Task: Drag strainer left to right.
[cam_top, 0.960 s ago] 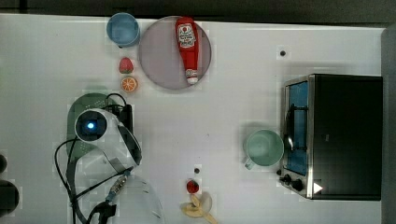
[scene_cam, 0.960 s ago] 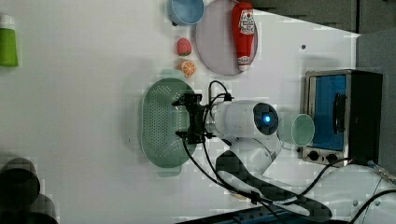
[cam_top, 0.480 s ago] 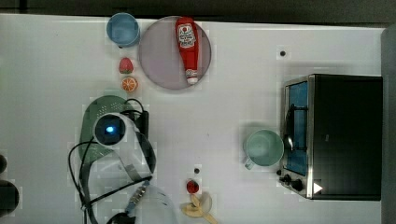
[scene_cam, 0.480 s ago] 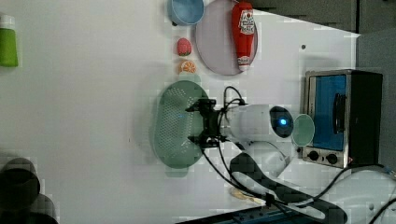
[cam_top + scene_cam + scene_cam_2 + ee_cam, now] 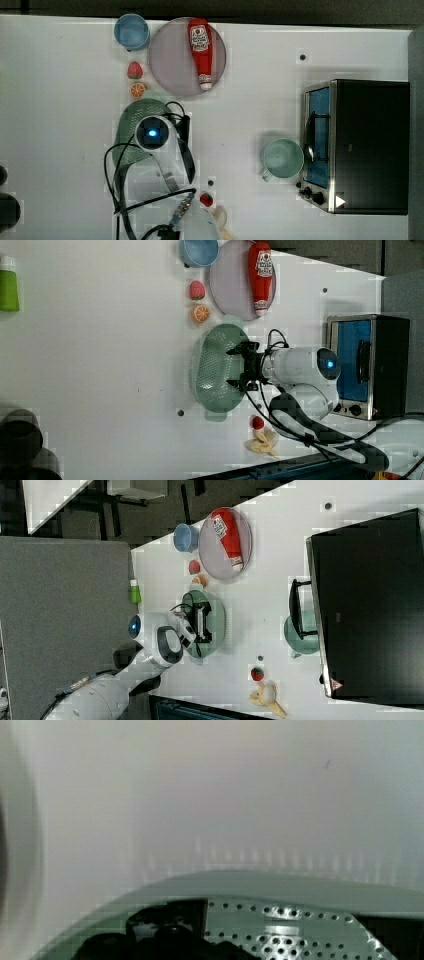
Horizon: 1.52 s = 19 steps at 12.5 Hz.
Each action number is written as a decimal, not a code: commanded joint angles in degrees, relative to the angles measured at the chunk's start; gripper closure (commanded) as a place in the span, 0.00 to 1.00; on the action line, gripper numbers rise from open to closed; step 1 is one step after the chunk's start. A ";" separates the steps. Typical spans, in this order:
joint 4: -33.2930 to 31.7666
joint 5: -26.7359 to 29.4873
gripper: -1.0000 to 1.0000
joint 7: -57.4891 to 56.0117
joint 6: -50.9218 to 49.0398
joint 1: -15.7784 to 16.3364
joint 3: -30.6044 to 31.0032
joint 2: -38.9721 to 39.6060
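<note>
While the gripper (image 5: 239,368) reaches inside the strainer (image 5: 212,367), fingers spread wide against its wall, the plate (image 5: 227,282) sits just beside.

White table (image 5: 60,125), strainer (image 5: 212,370), plate (image 5: 172,60), mug (image 5: 282,159), toaster oven (image 5: 370,145)

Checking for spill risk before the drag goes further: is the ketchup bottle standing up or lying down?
Lying down. The red plastic ketchup bottle rests on its side across the round grey-lilac plate, label up, white cap toward the plate's edge.

White arm bent at elbow, wrist vertical, hand (image 5: 239,368) fingers spread apart, pointing toward left view's left.
</note>
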 commanded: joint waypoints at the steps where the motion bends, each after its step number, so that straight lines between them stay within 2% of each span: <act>1: -2.48 0.98 0.00 -6.50 -0.34 -2.97 -0.87 -3.34; 12: -3.22 0.97 0.00 -25.66 1.14 -6.44 -14.46 -4.59; 19: -2.99 0.97 0.00 -28.12 1.88 -7.47 -19.15 -4.56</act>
